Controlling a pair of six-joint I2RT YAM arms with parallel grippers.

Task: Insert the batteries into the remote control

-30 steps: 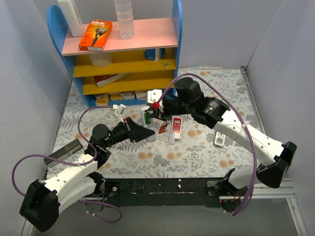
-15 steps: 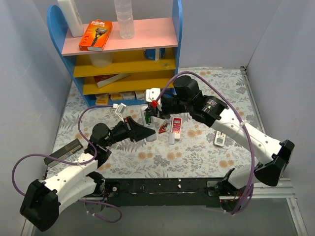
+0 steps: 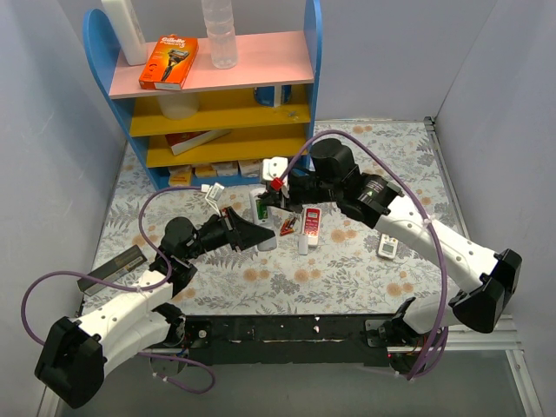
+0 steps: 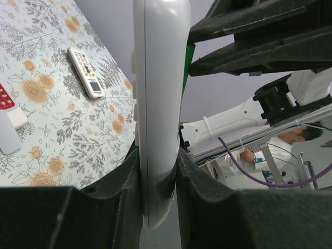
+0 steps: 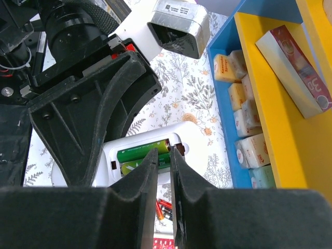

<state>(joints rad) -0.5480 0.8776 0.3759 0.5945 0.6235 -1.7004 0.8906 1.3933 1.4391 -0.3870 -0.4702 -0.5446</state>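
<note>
1. Viewing from the top external camera:
   - The left gripper (image 3: 250,233) clamps the remote control (image 3: 259,207) by its near end and holds it roughly level.
   - The right gripper (image 3: 280,205) stands right against the remote control's open back.
   - Loose batteries (image 3: 285,228) lie on the table just beside the remote control, on the right arm's side.
   - Hazard: the remote control is held at one end only, so a firm push from the right gripper could lever it out of the clamp.

2. Left wrist view:
   - The remote control shows edge-on, pinched between both fingers. The jaws are closed on it.
   - Hazard: the shell looks smooth and the contact area is small, so a sideways load could make the remote control twist or slide in the grip.

3. Right wrist view:
   - Two green seated batteries (image 5: 142,154) lie side by side in the remote control's compartment.
   - The right gripper's jaws stand narrow, with a slim gap and nothing visible between them. The tips sit at the end of the seated batteries, and contact cannot be confirmed.
   - Hazard: a fingertip catching a battery end could pry it off its contact and eject it.
   - Hazard: polarity cannot be read here, so a reversed cell would go unnoticed.
   - Hazard: no compartment cover is visible, so tilting the remote control could spill the seated batteries.
</note>
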